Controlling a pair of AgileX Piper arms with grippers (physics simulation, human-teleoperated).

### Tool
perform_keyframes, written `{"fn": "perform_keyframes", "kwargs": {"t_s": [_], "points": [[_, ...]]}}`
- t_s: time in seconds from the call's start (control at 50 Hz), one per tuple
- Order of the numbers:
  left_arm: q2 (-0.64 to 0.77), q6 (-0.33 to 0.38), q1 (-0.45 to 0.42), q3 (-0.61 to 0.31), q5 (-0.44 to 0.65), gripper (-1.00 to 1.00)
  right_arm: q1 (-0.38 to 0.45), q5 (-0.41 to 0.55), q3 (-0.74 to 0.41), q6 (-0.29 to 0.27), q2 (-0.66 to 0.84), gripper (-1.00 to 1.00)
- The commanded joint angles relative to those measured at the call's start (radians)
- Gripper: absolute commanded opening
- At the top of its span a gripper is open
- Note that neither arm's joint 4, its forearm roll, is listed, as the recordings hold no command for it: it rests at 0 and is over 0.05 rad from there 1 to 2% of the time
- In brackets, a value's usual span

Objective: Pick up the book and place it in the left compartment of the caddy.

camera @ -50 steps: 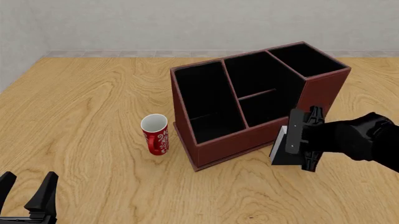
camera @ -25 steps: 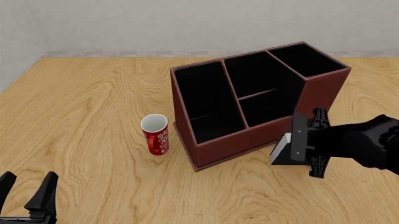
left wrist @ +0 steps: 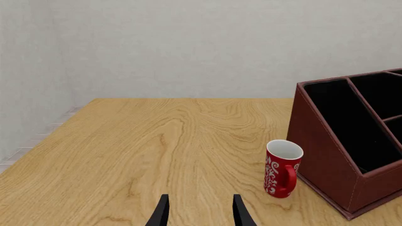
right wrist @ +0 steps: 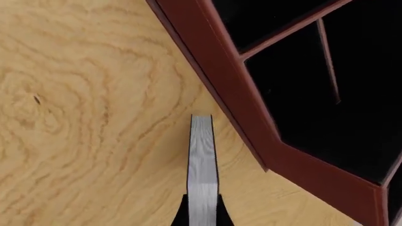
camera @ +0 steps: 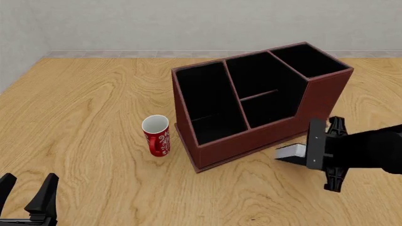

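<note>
The book (camera: 289,152) has a black cover and white page edges. It hangs tilted just above the table, off the caddy's front right corner. My right gripper (camera: 305,153) is shut on it. The right wrist view shows its page edges (right wrist: 202,160) running out from between the fingers (right wrist: 181,214), beside the caddy's wall (right wrist: 232,80). The reddish-brown caddy (camera: 251,141) stands mid-table, and its long left compartment (camera: 207,101) holds nothing. Near the table's front left corner my left gripper (camera: 28,197) stands open, and the left wrist view shows nothing between its fingers (left wrist: 161,214).
A red-and-white mug (camera: 156,135) stands upright just left of the caddy, and it also shows in the left wrist view as the mug (left wrist: 282,168) beside the caddy's sloped side (left wrist: 320,141). Bare wooden table lies to the left and in front.
My right gripper has moved right and down with the book. The book has tipped from nearly upright to lying flatter near the table. The left arm has not moved.
</note>
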Motion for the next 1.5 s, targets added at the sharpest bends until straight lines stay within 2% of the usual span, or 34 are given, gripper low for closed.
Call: {"fn": "perform_keyframes", "kwargs": {"t_s": [0.02,0.34,0.4,0.42,0.52,0.68,0.72,0.74,0.76,0.86,0.88,0.9,0.94,0.98,1.0,1.02,1.04,1.08,1.12,1.16,1.18,1.2,1.22,1.26,1.3,1.32,1.34,1.36,1.38,1.4,1.42,1.46,1.48,1.5], "points": [[0.0,0.0,0.0,0.0,0.0,1.0,-0.047,0.104,0.011,-0.028,-0.094,-1.0],[0.0,0.0,0.0,0.0,0.0,1.0,-0.099,0.232,-0.01,-0.065,-0.232,-1.0],[0.0,0.0,0.0,0.0,0.0,1.0,-0.104,0.261,-0.026,-0.063,-0.255,-1.0],[0.0,0.0,0.0,0.0,0.0,1.0,-0.097,0.274,-0.046,-0.046,-0.258,-1.0],[0.0,0.0,0.0,0.0,0.0,1.0,-0.117,0.327,-0.082,-0.067,-0.297,-1.0],[0.0,0.0,0.0,0.0,0.0,1.0,-0.099,0.42,-0.151,-0.053,-0.34,-1.0],[0.0,0.0,0.0,0.0,0.0,1.0,-0.123,0.434,-0.133,-0.087,-0.369,-1.0],[0.0,0.0,0.0,0.0,0.0,1.0,-0.092,0.457,-0.155,-0.052,-0.366,-1.0],[0.0,0.0,0.0,0.0,0.0,1.0,-0.103,0.458,-0.145,-0.071,-0.382,-1.0],[0.0,0.0,0.0,0.0,0.0,1.0,-0.076,0.507,-0.172,-0.039,-0.397,-1.0],[0.0,0.0,0.0,0.0,0.0,1.0,-0.057,0.528,-0.197,-0.019,-0.401,-1.0],[0.0,0.0,0.0,0.0,0.0,1.0,-0.031,0.537,-0.239,0.028,-0.384,-1.0],[0.0,0.0,0.0,0.0,0.0,1.0,-0.035,0.54,-0.236,0.024,-0.389,-1.0],[0.0,0.0,0.0,0.0,0.0,1.0,0.0,0.54,-0.269,0.073,-0.378,-1.0],[0.0,0.0,0.0,0.0,0.0,1.0,0.0,0.54,-0.27,0.073,-0.378,-1.0],[0.0,0.0,0.0,0.0,0.0,1.0,-0.078,0.54,-0.261,0.014,-0.395,-1.0],[0.0,0.0,0.0,0.0,0.0,1.0,0.038,0.54,-0.3,0.121,-0.369,-1.0],[0.0,0.0,0.0,0.0,0.0,1.0,0.044,0.54,-0.316,0.127,-0.367,-1.0],[0.0,0.0,0.0,0.0,0.0,1.0,0.03,0.54,-0.293,0.097,-0.387,-1.0],[0.0,0.0,0.0,0.0,0.0,1.0,0.058,0.54,-0.325,0.15,-0.367,-1.0],[0.0,0.0,0.0,0.0,0.0,1.0,0.064,0.54,-0.337,0.154,-0.366,-1.0],[0.0,0.0,0.0,0.0,0.0,1.0,0.03,0.54,-0.354,0.153,-0.36,-1.0],[0.0,0.0,0.0,0.0,0.0,1.0,0.105,0.54,-0.384,0.229,-0.335,-1.0],[0.0,0.0,0.0,0.0,0.0,1.0,0.112,0.54,-0.413,0.25,-0.326,-1.0],[0.0,0.0,0.0,0.0,0.0,1.0,0.079,0.54,-0.433,0.25,-0.314,-1.0],[0.0,0.0,0.0,0.0,0.0,1.0,0.143,0.54,-0.462,0.308,-0.296,-1.0],[0.0,0.0,0.0,0.0,0.0,1.0,0.168,0.54,-0.493,0.345,-0.282,-1.0],[0.0,0.0,0.0,0.0,0.0,1.0,0.145,0.54,-0.502,0.341,-0.275,-1.0],[0.0,0.0,0.0,0.0,0.0,1.0,0.187,0.54,-0.534,0.387,-0.254,-1.0],[0.0,0.0,0.0,0.0,0.0,1.0,0.208,0.54,-0.533,0.398,-0.25,-1.0],[0.0,0.0,0.0,0.0,0.0,1.0,0.195,0.54,-0.562,0.434,-0.228,-1.0],[0.0,0.0,0.0,0.0,0.0,1.0,0.225,0.54,-0.589,0.453,-0.207,-1.0],[0.0,0.0,0.0,0.0,0.0,1.0,0.259,0.54,-0.616,0.492,-0.186,-1.0],[0.0,0.0,0.0,0.0,0.0,1.0,0.258,0.54,-0.63,0.521,-0.167,-1.0]]}}
